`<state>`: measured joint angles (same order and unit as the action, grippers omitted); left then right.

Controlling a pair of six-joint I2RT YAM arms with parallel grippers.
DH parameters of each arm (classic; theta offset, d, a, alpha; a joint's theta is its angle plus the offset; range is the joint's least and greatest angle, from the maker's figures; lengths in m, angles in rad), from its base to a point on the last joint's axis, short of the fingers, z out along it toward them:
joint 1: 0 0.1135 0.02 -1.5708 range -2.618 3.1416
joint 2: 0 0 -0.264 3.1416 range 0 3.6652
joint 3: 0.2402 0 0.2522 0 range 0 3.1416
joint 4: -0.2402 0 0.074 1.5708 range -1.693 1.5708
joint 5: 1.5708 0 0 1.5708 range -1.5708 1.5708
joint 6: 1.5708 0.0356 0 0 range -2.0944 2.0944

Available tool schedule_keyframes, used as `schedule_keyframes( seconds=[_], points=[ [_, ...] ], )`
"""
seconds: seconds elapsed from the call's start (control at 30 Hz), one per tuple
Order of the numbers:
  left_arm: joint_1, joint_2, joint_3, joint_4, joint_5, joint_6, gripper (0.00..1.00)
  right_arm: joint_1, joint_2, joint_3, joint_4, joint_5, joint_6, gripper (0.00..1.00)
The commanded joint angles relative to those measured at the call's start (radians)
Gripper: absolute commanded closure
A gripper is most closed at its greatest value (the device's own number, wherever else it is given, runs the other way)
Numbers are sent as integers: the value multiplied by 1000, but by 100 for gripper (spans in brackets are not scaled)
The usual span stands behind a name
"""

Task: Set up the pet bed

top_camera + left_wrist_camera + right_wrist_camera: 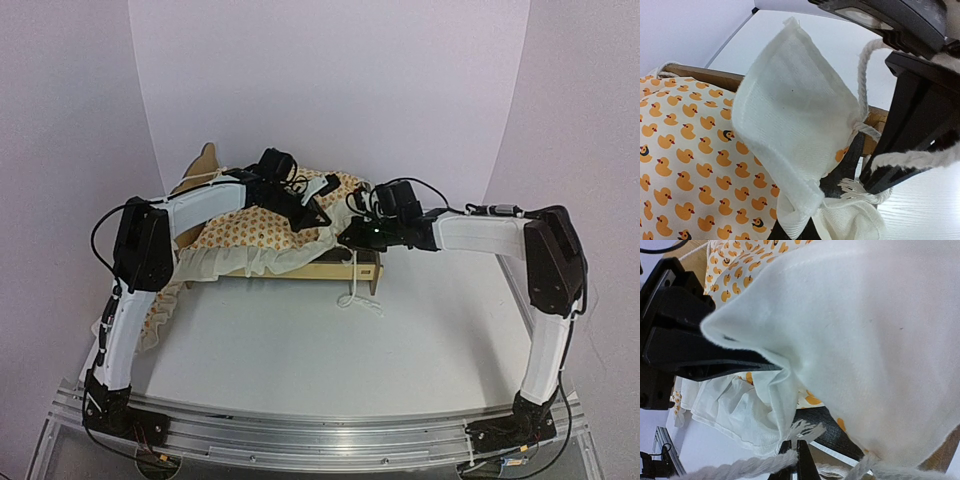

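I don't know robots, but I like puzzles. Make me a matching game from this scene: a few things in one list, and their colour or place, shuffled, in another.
Things:
1. duck-print bedding
2. bed frame
3. loose cord
4. table

Descriptions:
A. flat white surface under everything
B. light wood
C. cream with orange ducks
D. lying just in front of the frame

Pairs: 1-C, 2-B, 3-D, 4-A

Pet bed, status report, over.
Right gripper shut on bedding corner; left gripper shut on cream fabric, jaw tips visible. Bedding draped over frame, ruffle hanging off front. Loose cord on table.
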<state>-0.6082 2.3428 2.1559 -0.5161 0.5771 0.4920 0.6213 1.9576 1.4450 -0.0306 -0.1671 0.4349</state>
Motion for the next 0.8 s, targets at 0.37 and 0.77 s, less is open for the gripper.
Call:
schedule_keyframes(
  seconds=[0.37,0.77],
  points=[
    [-10,-41,-9,117,-88,17,100,32,232,329,-435,-27,-214,100],
    [-10,-66,-72,122,-96,35,100,-12,446,641,-964,-232,-322,100]
  ],
)
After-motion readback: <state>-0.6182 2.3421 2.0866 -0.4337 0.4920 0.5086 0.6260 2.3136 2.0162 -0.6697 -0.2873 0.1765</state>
